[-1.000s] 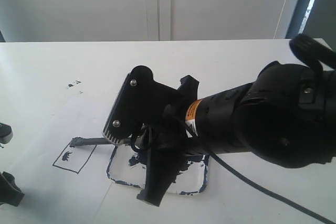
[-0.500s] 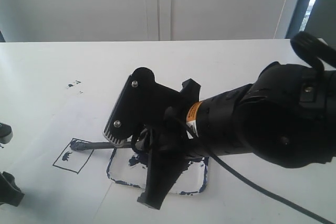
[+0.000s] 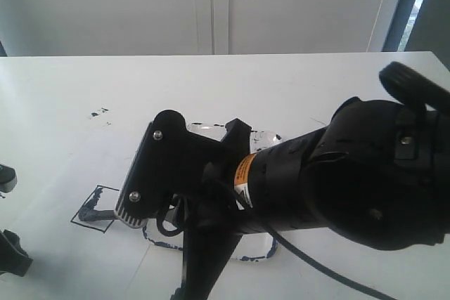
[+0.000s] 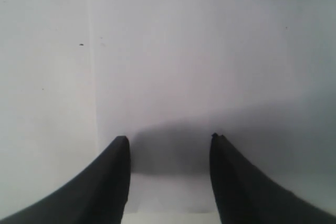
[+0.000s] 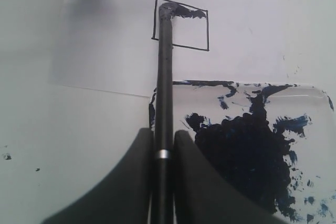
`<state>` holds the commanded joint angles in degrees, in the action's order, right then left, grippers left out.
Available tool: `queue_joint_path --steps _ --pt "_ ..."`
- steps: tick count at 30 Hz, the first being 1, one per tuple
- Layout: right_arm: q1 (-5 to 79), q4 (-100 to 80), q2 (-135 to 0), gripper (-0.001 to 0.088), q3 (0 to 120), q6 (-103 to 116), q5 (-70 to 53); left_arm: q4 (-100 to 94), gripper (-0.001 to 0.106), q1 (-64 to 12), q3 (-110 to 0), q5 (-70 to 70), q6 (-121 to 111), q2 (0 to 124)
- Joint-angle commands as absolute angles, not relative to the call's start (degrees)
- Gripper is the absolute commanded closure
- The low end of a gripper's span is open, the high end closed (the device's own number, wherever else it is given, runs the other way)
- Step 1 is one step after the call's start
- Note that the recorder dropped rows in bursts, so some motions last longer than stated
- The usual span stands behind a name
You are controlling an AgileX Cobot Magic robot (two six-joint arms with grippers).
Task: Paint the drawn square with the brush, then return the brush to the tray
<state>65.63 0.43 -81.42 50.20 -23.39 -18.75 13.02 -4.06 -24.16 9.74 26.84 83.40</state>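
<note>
One brush (image 5: pixel 166 77) clamped in right gripper (image 5: pixel 164 139), tip on square (image 5: pixel 186 27) | square at 9 o'clock of tray (image 5: pixel 315 103) | left gripper (image 4: pixel 169 141) parted, empty

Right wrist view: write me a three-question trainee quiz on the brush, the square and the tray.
1. Short answer: what soils the tray?
2. Multiple choice: the brush tip sits A in the tray; B inside the square, at a corner; C outside both.
3. True or false: the right gripper is shut on the brush.
Key: 1 dark paint; 2 B; 3 true.
</note>
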Motion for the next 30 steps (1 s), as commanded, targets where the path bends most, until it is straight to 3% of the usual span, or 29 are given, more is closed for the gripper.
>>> queue_joint_path --steps 30 --pt "65.39 -3.25 -80.60 0.0868 50.20 -23.54 -16.59 13.02 0.053 -4.06 -24.16 10.05 26.84 83.40"
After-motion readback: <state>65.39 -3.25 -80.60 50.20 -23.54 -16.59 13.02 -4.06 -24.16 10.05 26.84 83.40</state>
